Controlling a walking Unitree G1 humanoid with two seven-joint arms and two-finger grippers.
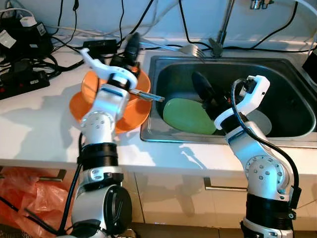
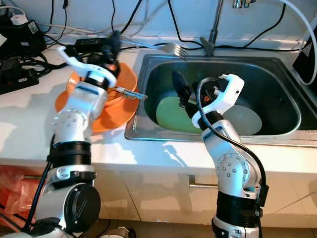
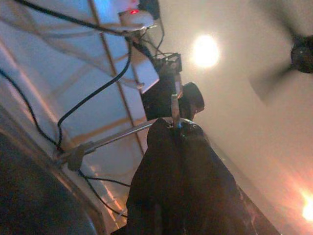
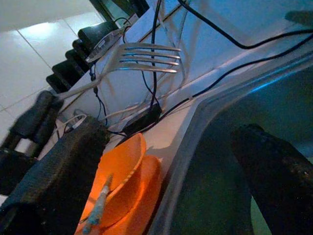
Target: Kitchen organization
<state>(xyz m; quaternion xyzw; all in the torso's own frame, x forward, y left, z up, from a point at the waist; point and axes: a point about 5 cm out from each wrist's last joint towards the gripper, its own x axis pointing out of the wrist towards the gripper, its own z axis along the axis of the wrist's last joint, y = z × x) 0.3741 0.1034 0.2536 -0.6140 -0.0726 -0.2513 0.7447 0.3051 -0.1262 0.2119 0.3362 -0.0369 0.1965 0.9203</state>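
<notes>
My left gripper (image 1: 132, 43) is raised over the counter's back edge, shut on the handle of a silver fork (image 1: 191, 49); its tines point toward the faucet. Below that arm an orange bowl (image 1: 90, 85) sits on an orange plate (image 1: 75, 107), and a thin utensil (image 1: 146, 95) rests across the bowl's rim. My right gripper (image 1: 204, 88) is held over the steel sink (image 1: 163, 64), open and empty, its fingers (image 4: 63, 161) spread well above a green plate (image 1: 185, 118). A pale plate (image 1: 261, 122) lies beside the green one, partly hidden by my right arm.
Black power strips and tangled cables (image 1: 29, 54) crowd the counter's back left. The faucet stem (image 1: 224, 22) rises behind the sink. An orange plastic bag (image 1: 25, 191) lies on the floor at the lower left. Cabinet drawers run below the counter edge.
</notes>
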